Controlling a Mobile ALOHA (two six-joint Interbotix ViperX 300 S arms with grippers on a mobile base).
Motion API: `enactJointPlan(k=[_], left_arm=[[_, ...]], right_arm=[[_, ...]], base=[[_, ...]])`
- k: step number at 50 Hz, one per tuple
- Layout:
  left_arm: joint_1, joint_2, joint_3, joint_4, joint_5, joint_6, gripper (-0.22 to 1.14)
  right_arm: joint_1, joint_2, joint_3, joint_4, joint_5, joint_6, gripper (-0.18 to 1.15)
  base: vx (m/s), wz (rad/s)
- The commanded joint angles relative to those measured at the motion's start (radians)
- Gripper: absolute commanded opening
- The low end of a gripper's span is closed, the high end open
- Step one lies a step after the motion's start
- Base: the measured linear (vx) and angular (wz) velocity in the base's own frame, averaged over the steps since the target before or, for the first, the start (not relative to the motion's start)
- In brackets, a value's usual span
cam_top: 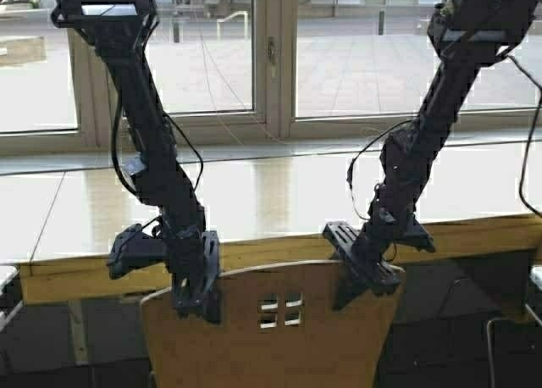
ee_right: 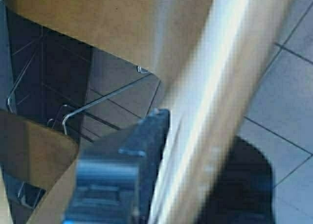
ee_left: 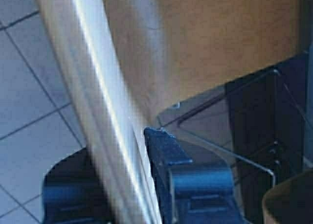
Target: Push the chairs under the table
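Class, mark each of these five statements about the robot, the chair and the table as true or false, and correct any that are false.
1. Both pincers sit on the top edge of the chair backrest. True: left pincer, right pincer.
2. The chair backrest has a round hole. False: it has four small square cutouts.
3. The left pincer straddles the backrest edge, one finger on each side. True, as the left wrist view shows.
4. The table stands beyond the chair, in front of the windows. True.
5. The right arm is parked away from the chair. False: its pincer is on the backrest's right corner.
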Motion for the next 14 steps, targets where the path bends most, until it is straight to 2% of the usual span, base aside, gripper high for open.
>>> enactJointPlan(k=[1, 14], left_arm=[[-0.005, 0.003, -0.005, 0.021, -0.02, 0.055, 0.05], [0.012, -0.009, 0.018, 0.014, -0.017, 0.052, 0.05]], right_arm=[[0.049, -0.003, 0.008, -0.052, -0.029, -0.063, 0.05], [0.061, -0.025, 0.011, -0.06, -0.034, -0.063, 0.05]], base=[[0.25, 0.02], [0.22, -0.01]])
